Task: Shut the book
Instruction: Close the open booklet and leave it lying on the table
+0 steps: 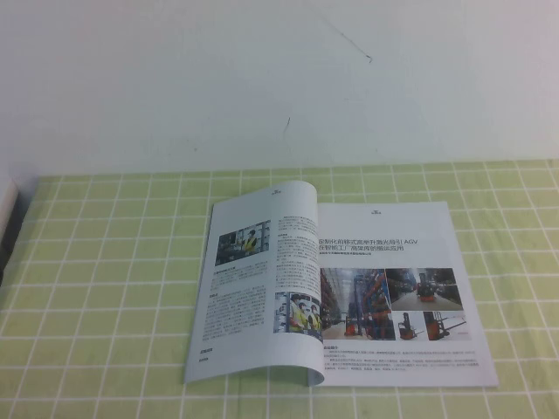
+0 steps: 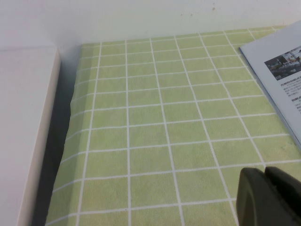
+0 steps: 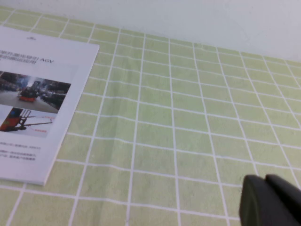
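An open book [image 1: 341, 292] lies flat on the green checked tablecloth [image 1: 105, 288], its pages printed with text and forklift photos. The left pages bulge upward near the spine. In the high view neither arm shows. My left gripper [image 2: 265, 173] is shut with nothing in it, hovering over the cloth to the left of the book's left page [image 2: 282, 70]. My right gripper [image 3: 264, 180] is shut and empty too, over the cloth to the right of the book's right page [image 3: 37, 99].
A white wall [image 1: 279, 78] rises behind the table's far edge. A white board or box [image 2: 23, 132] stands beside the cloth's left edge. Open cloth surrounds the book on both sides.
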